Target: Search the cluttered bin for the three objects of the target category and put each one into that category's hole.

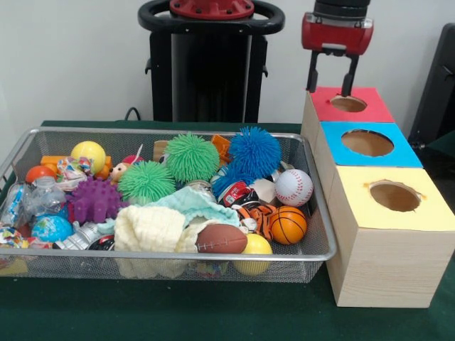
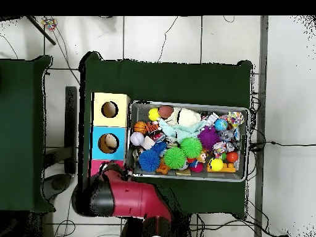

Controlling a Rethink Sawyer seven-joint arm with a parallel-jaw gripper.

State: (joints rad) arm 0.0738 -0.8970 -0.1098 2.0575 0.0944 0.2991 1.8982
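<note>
The gripper is held directly above the red-topped box's hole, fingers parted and nothing seen between them. The candidate balls, such as the baseball and basketball, are left in the wire bin, beside the boxes and nearer the camera. Green cloth is spread over the table; room between bin and boxes is tight.

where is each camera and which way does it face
Front view: sits across the table well above bin height, facing the bin, the three boxes and the pedestal behind; the pincer hangs open over the red box.
Overhead view: sits above, looking straight down at the table; the red arm covers most of the red box.
Both show the bin, the blue box and the yellow box.
</note>
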